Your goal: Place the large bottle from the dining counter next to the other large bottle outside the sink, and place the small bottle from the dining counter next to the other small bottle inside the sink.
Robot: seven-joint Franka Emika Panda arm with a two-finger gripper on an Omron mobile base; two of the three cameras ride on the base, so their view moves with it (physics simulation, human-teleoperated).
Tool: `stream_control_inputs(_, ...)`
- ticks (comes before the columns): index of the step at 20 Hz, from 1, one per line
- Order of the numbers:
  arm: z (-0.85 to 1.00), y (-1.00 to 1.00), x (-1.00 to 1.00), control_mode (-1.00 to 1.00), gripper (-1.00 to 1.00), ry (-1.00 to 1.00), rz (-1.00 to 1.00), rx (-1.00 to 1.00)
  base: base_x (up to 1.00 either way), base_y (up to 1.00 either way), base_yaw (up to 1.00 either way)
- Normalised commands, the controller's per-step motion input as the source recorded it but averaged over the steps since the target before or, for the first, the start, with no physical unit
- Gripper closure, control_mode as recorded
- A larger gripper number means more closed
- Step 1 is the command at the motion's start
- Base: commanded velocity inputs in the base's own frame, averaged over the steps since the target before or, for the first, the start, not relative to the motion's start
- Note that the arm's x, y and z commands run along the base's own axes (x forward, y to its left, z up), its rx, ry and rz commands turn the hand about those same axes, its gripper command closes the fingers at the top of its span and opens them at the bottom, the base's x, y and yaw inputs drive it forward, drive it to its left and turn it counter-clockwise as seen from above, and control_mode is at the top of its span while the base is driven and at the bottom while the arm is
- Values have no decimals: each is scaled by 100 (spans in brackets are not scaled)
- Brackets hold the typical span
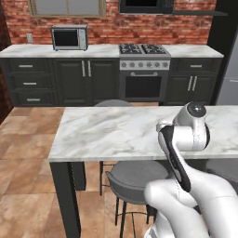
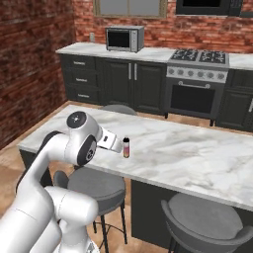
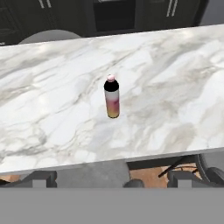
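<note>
Small bottle (image 3: 112, 96) is seen upright on the marble tabletop (image 3: 52, 105), well in from the near edge, its pale cap up and dark band above a pink-to-yellow body. The end effector (image 3: 112, 181) is held wide open short of the near edge, gripping nothing. Grey stools (image 2: 96, 185) are tucked under the slab.

white glossy arm (image 1: 195, 195), thick rounded segments, black bands at joints, round grey cap (image 2: 75, 118) on elbow joint, two small dark fingertips (image 3: 41, 178) on gripper
</note>
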Motion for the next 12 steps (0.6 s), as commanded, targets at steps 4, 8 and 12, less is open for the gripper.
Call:
stream_control_inputs(4, 0, -12, 31, -100, -100, 0, 0, 0, 0, 0, 0)
stream_control_inputs(8, 0, 0, 32, -100, -100, 0, 0, 0, 0, 0, 0)
stream_control_inputs(12, -6, 0, 31, -100, -100, 0, 0, 0, 0, 0, 0)
